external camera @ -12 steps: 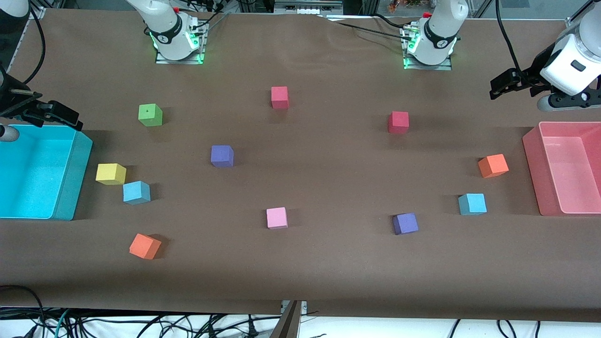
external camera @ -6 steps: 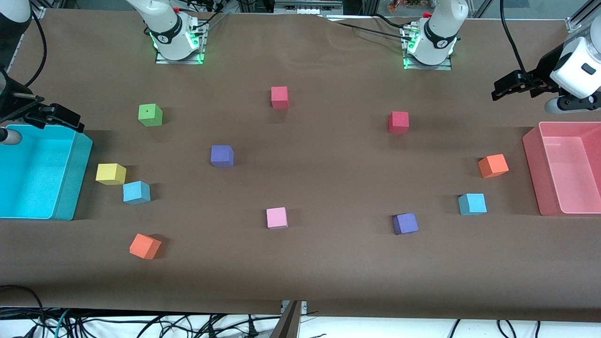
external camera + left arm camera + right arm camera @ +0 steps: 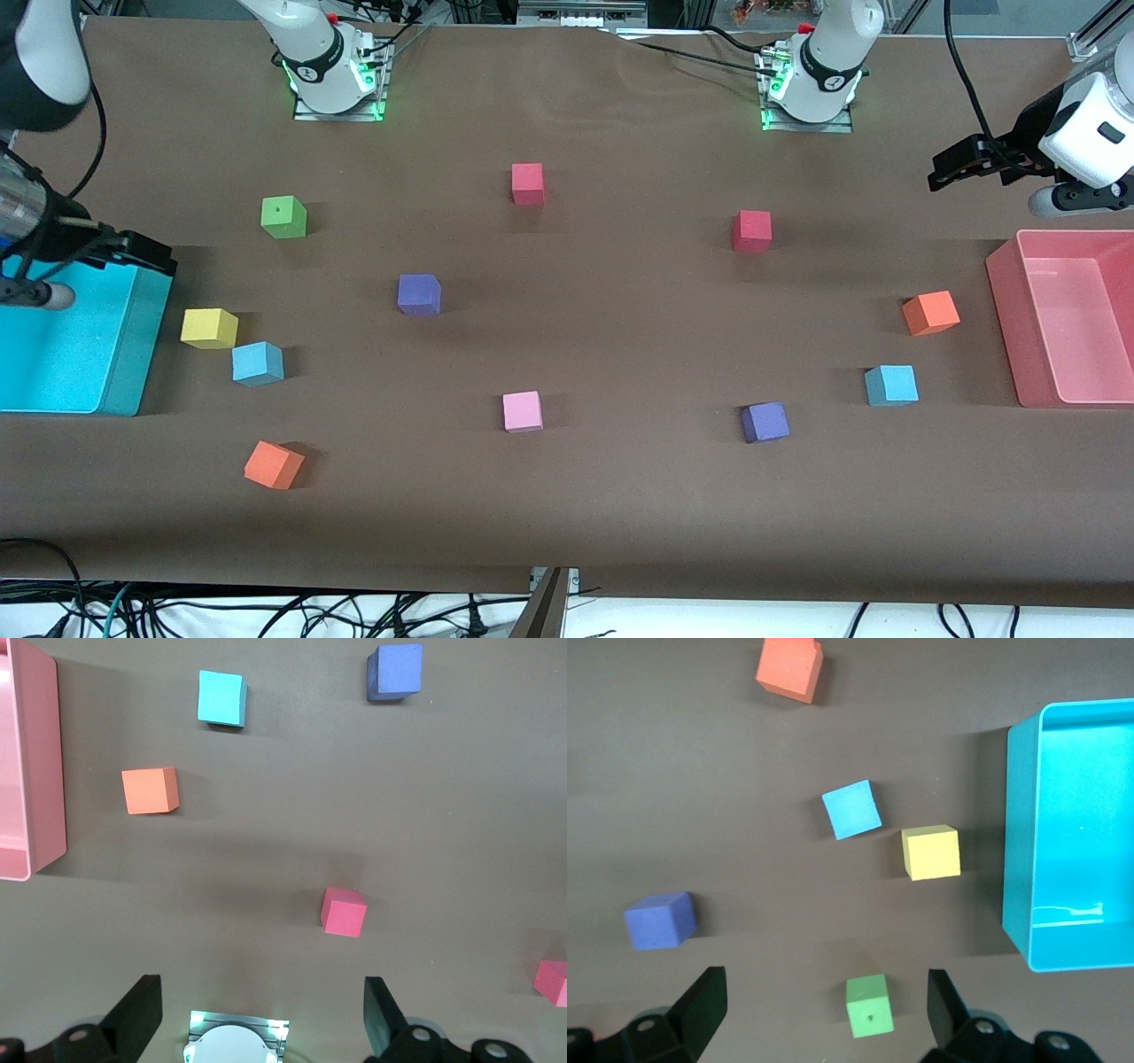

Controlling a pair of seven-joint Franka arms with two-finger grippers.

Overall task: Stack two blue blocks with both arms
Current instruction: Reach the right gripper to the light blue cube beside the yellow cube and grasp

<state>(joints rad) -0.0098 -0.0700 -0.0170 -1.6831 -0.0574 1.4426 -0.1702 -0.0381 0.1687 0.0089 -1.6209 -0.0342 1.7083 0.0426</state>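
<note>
Brown-covered table (image 3: 567, 514), black cables (image 3: 266, 611) tangled along its near edge.

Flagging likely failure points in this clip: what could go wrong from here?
The blue block beside the yellow block may leave a finger little room; the right end effector could nudge it. The other blue block lies near the purple block, a lookalike. Both blues sit toward opposite table ends, so carrying takes long.

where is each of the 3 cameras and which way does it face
Front view: high across the table, facing both arm bases; right gripper over the cyan bin, left gripper near the pink bin.
Left wrist view: looks straight down past its open fingertips at a blue block.
Right wrist view: looks down past open fingertips at the other blue block.
Shared: both blue blocks also show in front.
</note>
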